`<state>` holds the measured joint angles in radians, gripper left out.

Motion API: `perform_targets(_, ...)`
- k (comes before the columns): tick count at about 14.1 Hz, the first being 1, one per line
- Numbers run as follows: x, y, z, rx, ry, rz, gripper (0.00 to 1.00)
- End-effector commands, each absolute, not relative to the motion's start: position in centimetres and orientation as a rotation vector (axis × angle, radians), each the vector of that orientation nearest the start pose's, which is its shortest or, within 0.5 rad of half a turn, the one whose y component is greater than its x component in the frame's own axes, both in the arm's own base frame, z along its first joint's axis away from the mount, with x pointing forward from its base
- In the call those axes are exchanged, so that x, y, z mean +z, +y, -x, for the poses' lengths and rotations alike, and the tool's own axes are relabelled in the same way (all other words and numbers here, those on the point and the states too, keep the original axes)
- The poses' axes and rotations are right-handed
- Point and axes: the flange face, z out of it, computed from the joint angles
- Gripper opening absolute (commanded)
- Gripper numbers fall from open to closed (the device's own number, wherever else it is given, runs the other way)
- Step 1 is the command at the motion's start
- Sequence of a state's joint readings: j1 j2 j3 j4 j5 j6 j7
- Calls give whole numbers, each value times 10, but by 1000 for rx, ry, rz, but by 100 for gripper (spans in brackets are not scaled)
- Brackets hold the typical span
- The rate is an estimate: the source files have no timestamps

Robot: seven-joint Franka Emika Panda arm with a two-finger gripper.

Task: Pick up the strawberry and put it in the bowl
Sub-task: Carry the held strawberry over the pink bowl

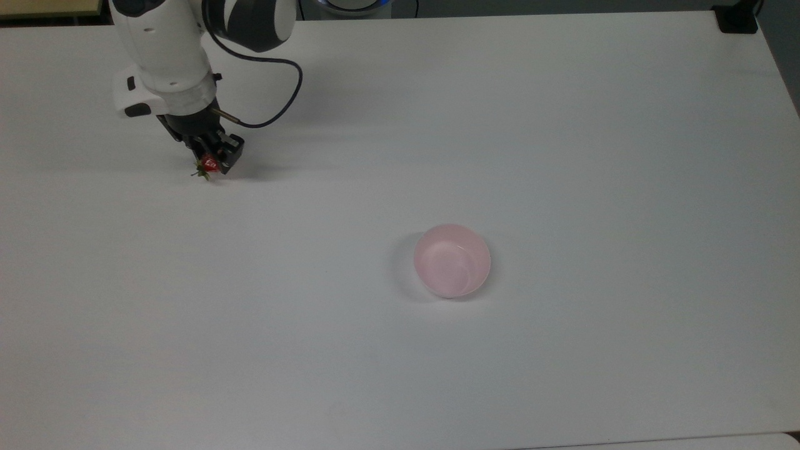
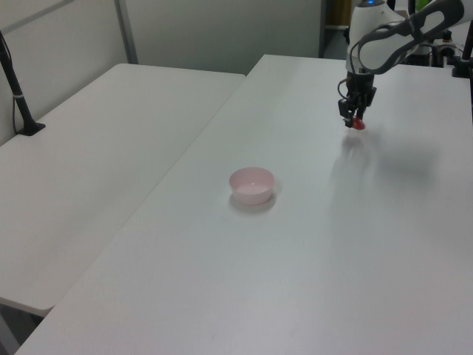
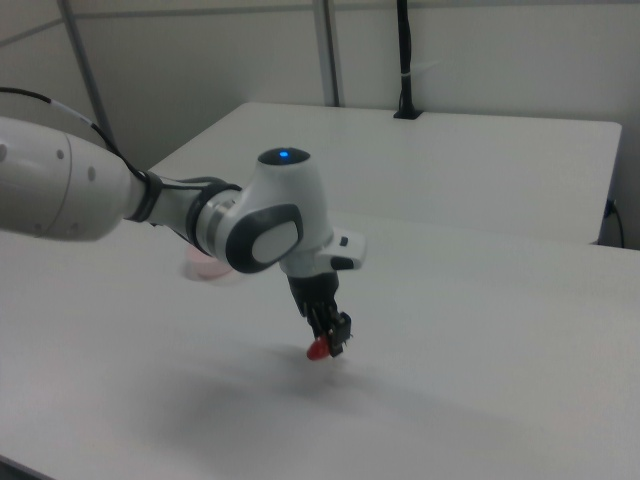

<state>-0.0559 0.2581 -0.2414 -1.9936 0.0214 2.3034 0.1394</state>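
A small red strawberry with a green stem end hangs between the black fingers of my gripper, which is shut on it just above the white table. In the left view the strawberry sits under the gripper at the table's far side. The right view has the strawberry lifted a little off the table in the gripper, with a shadow below. The pale pink bowl stands well away toward the top view's lower right; the bowl is also seen in the left view, and its edge peeks from behind the arm in the right view.
A second white table adjoins at the left view's left, with a black post on it. A black cable loops from the wrist. A dark mount sits at the top view's upper right corner.
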Motion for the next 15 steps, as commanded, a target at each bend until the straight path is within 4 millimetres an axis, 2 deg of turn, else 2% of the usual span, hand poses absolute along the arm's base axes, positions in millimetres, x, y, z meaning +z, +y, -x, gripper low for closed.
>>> perform_targets(1, 386, -126, -600, -77, 615, 3095, 46)
perform_targets(2, 404, -107, -611, -86, 600, 3091, 46)
perform_targets(3, 415, -78, -622, -98, 576, 3087, 47)
perform_targets(4, 428, -39, -635, -143, 531, 3082, 47)
perform_targets(5, 429, 0, -644, -165, 504, 3079, 47)
perform_targets(8, 425, 75, -671, -211, 571, 3061, 47)
perform_targets(10, 410, 110, -688, -233, 681, 3050, 47)
perform_targets(12, 406, 137, -706, -290, 736, 3007, 47)
perform_targets(15, 399, 167, -718, -344, 716, 2987, 47)
